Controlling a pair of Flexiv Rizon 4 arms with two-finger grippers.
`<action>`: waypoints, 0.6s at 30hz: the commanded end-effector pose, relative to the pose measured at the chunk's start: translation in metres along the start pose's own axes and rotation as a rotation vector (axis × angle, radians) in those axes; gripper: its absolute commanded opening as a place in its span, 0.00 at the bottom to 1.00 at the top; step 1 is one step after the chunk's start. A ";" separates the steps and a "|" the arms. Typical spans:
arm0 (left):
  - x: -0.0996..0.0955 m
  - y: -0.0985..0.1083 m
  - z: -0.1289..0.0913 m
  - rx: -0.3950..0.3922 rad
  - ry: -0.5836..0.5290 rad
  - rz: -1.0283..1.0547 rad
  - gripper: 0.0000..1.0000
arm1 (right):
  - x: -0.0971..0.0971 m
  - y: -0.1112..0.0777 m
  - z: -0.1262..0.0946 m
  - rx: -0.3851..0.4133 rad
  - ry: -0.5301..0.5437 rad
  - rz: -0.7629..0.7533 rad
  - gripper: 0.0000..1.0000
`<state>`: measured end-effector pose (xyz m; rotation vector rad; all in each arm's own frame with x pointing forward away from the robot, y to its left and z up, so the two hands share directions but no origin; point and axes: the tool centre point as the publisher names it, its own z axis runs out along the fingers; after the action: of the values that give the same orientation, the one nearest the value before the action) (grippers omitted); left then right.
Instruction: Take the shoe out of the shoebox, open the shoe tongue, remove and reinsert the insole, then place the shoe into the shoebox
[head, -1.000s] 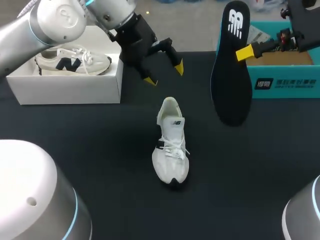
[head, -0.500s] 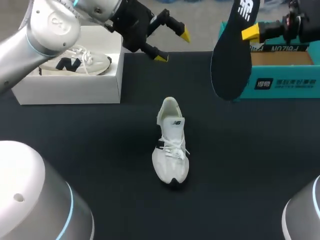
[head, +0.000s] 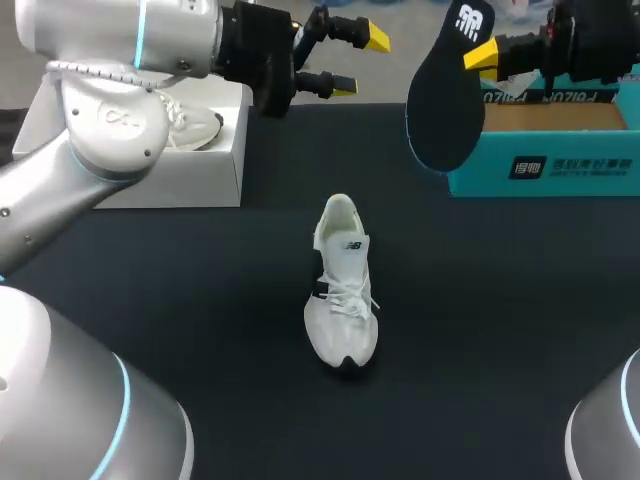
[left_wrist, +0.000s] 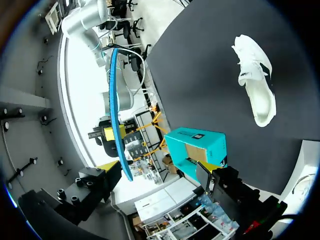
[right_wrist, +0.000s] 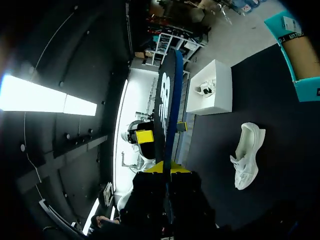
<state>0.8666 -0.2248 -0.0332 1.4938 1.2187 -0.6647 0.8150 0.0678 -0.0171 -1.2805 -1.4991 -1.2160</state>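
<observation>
A white shoe (head: 342, 288) lies on the black table, toe toward the near edge; the wrist views also catch this shoe (left_wrist: 256, 82) (right_wrist: 247, 155). My right gripper (head: 482, 54) is shut on a black insole (head: 443, 95), holding it in the air at the back right, in front of the teal shoebox (head: 546, 150). In the right wrist view the insole (right_wrist: 165, 97) stands edge-on between the yellow tips of that gripper (right_wrist: 169, 168). My left gripper (head: 352, 62) hovers open and empty at the back, left of the insole. Its wrist view shows the insole (left_wrist: 115, 107) edge-on ahead and the teal shoebox (left_wrist: 196, 151).
A white box (head: 190, 160) with a second white shoe (head: 195, 124) inside stands at the back left, partly behind my left arm. The same box (right_wrist: 213, 89) shows in the right wrist view. Black table surface (head: 180, 300) surrounds the middle shoe.
My left gripper has risen and swung toward the back, turning its fingers to the right. My right gripper has moved the insole a little leftward, tilting it.
</observation>
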 end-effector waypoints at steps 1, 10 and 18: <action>-0.002 -0.013 -0.008 -0.085 -0.177 -0.013 1.00 | -0.002 0.019 0.011 0.132 0.017 0.017 0.00; -0.017 -0.023 -0.006 -0.019 -0.266 -0.057 1.00 | -0.003 0.035 0.027 0.214 -0.003 0.003 0.00; -0.028 -0.032 0.005 -0.008 -0.317 -0.026 0.78 | -0.007 0.041 0.048 0.286 -0.008 0.021 0.00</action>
<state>0.8272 -0.2327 -0.0197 1.3241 1.0158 -0.8708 0.8475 0.1051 -0.0250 -1.1825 -1.5595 -1.0418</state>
